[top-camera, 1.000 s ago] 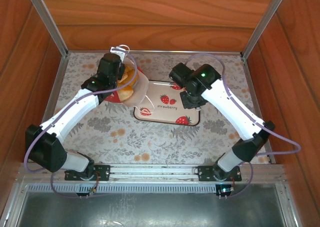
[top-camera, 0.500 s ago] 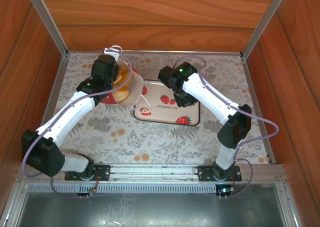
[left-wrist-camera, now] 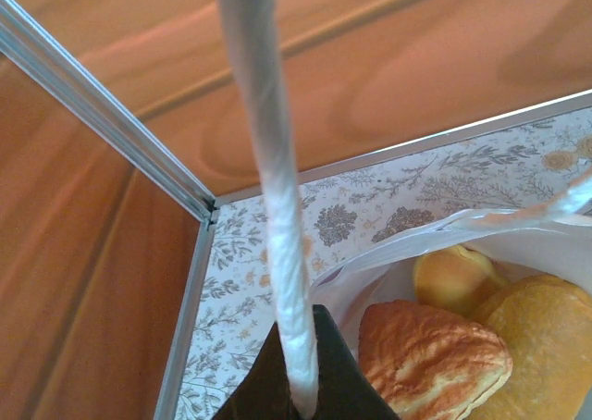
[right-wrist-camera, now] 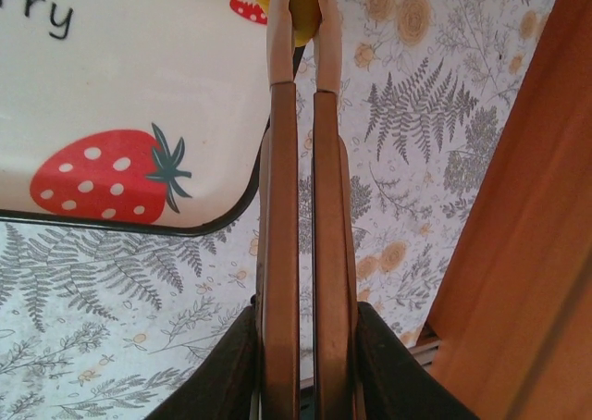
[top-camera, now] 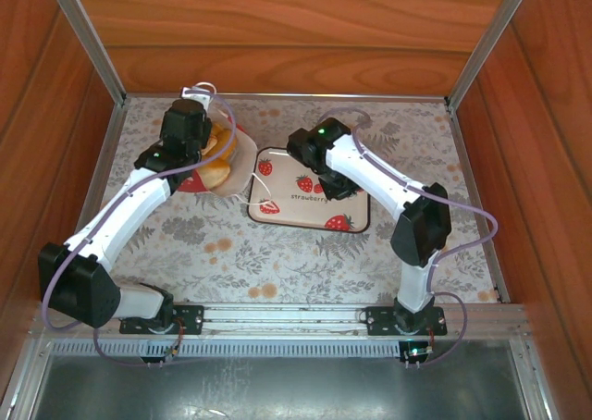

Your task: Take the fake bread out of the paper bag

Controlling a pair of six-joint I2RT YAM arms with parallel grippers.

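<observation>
One roll (right-wrist-camera: 301, 4) is hanging in your clamped right gripper (right-wrist-camera: 296, 18) above the tray (right-wrist-camera: 120, 78); leftward, your left gripper (left-wrist-camera: 298, 397) is pinching the bag handle (left-wrist-camera: 277, 207).

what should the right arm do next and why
Probably ease the right gripper a little further over the tray and open it. Its jaws are shut on a small orange roll right at the tray's edge, while the left gripper holds the paper bag by its cord handle.
</observation>
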